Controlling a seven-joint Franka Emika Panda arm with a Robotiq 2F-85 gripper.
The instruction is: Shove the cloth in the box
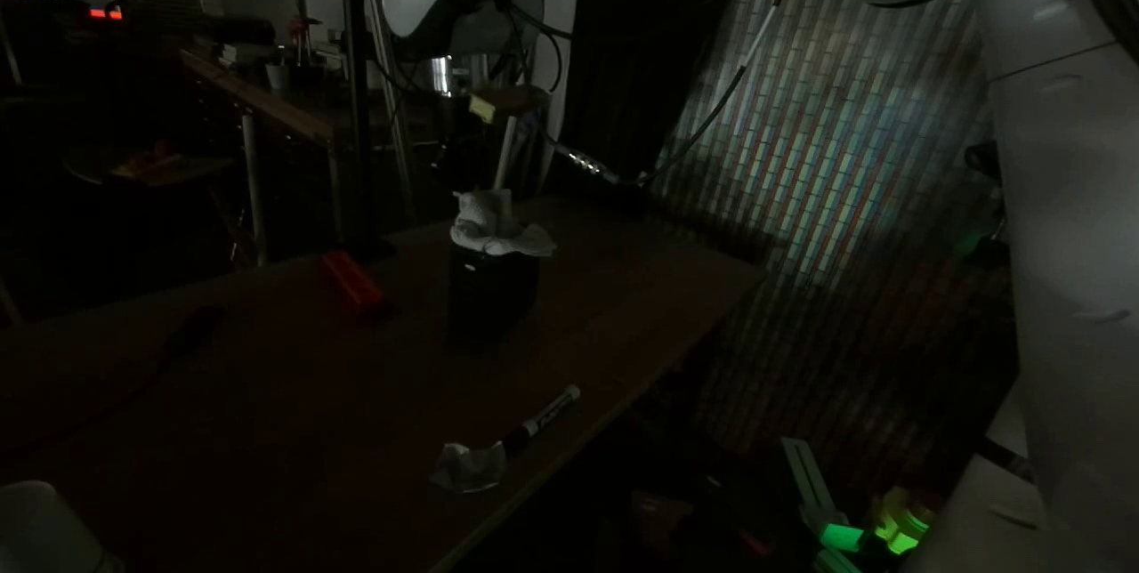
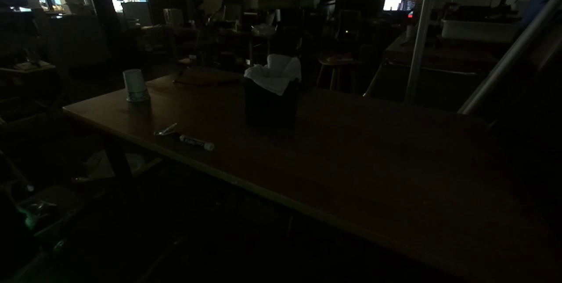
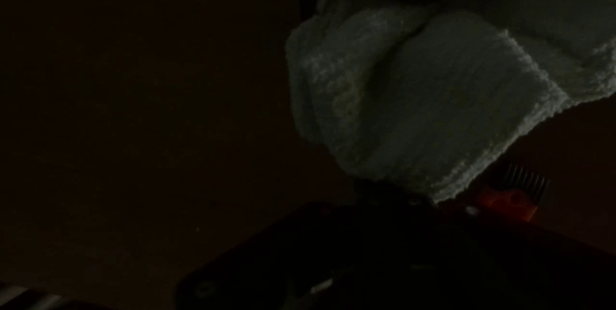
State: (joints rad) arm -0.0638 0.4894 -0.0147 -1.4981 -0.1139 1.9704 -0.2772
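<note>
Wrist view crops the cloth (image 3: 433, 93) top and right — hand (image 3: 394, 195) mostly hidden in darkness.

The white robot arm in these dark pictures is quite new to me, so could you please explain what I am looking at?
The white arm is a jointed machine that a person steers; at its end is a claw. Two pictures come from cameras standing outside the robot; the close-up comes from a camera on its wrist, looking past the claw.

On the table stands a black box with a whitish cloth partly stuffed in, some of it sticking out above the rim. There are also a marker, a crumpled scrap, a cup and a red item I cannot identify.

The claw is shut, close to the cloth; it is too dark to tell whether it pinches any of it.
</note>
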